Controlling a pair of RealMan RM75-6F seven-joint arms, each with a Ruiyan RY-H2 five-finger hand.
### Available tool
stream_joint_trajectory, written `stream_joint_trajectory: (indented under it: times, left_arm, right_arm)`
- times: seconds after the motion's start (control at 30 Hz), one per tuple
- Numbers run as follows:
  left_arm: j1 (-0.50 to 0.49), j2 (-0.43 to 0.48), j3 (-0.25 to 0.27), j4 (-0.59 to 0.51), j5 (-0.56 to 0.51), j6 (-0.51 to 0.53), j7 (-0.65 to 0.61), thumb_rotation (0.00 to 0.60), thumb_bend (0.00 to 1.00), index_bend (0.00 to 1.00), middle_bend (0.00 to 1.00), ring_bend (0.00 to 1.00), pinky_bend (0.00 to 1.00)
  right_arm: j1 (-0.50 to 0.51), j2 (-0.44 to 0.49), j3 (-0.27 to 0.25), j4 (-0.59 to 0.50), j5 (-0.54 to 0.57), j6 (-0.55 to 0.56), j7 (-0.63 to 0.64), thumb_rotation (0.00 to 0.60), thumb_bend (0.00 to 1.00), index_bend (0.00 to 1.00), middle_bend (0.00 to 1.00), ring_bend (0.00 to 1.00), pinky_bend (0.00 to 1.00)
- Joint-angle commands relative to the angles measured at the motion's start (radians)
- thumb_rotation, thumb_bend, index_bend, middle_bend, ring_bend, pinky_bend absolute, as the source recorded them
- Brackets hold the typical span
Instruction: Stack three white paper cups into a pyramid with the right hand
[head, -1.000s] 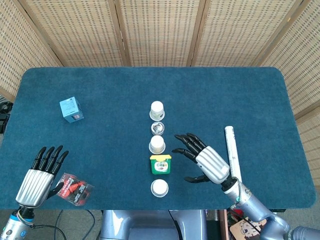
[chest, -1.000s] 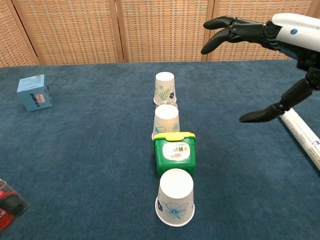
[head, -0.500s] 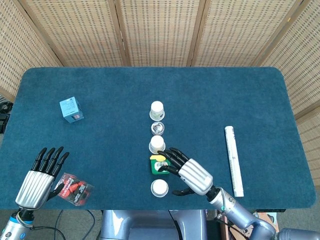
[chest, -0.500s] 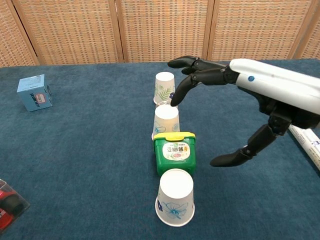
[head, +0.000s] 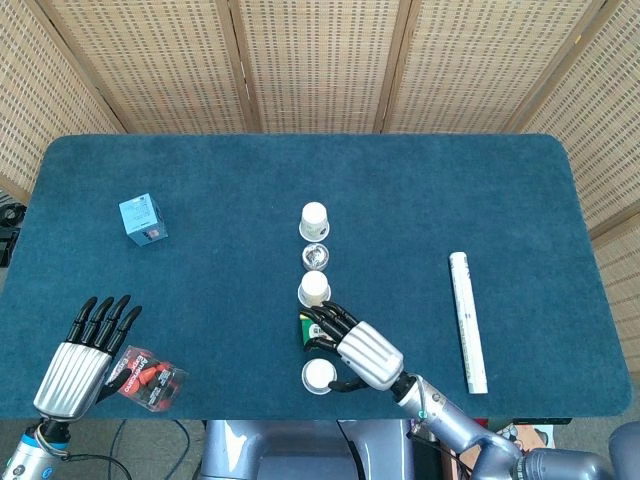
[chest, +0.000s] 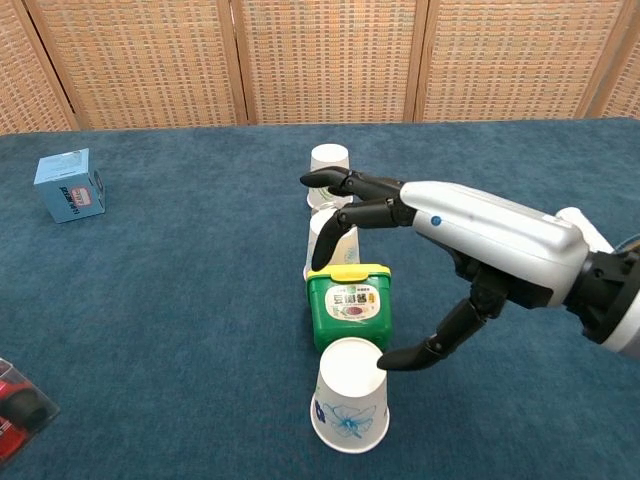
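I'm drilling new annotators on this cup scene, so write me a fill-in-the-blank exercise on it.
1. The green container sits between two white paper ____.
2. The right hand reaches over the container with its fingers spread, holding ____.
3. The light blue box lies on the robot's ____ side of the table.
4. The left hand is beside a ____ packet.

Missing words: cups; nothing; left; red

White cups (chest: 349, 395) with blue flower prints, beside a green tub (chest: 349, 305) lidded yellow; dark blue table cloth (head: 200, 300); pale blue box (head: 143, 218)
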Motion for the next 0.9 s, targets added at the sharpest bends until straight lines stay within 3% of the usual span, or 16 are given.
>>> stream_joint_trajectory:
  times: [0.03,0.47,0.9]
  left_arm:
    - [0.000,0.000,0.001,0.000,0.001,-0.001,0.002,0.600,0.21,0.00,0.00,0.00,0.00]
    - [-0.001,-0.001,0.000,0.000,-0.002,-0.006,0.007,0.600,0.21,0.00,0.00,0.00,0.00]
    - [0.009,0.006,0.004,-0.004,0.020,0.020,0.000,0.600,0.21,0.00,0.00,0.00,0.00]
  right_arm:
    - [0.000,-0.008,-0.004,0.012,0.007,0.002,-0.003,0.600,0.13,0.38,0.00,0.00,0.00]
    - [-0.006,-0.005,-0.032,0.052,0.021,0.018,0.017,0.600,0.13,0.38,0.00,0.00,0.00]
    - [-0.026,0.044,-0.073,-0.017,0.037,0.007,-0.030,0.600,0.13,0.38,0.00,0.00,0.00]
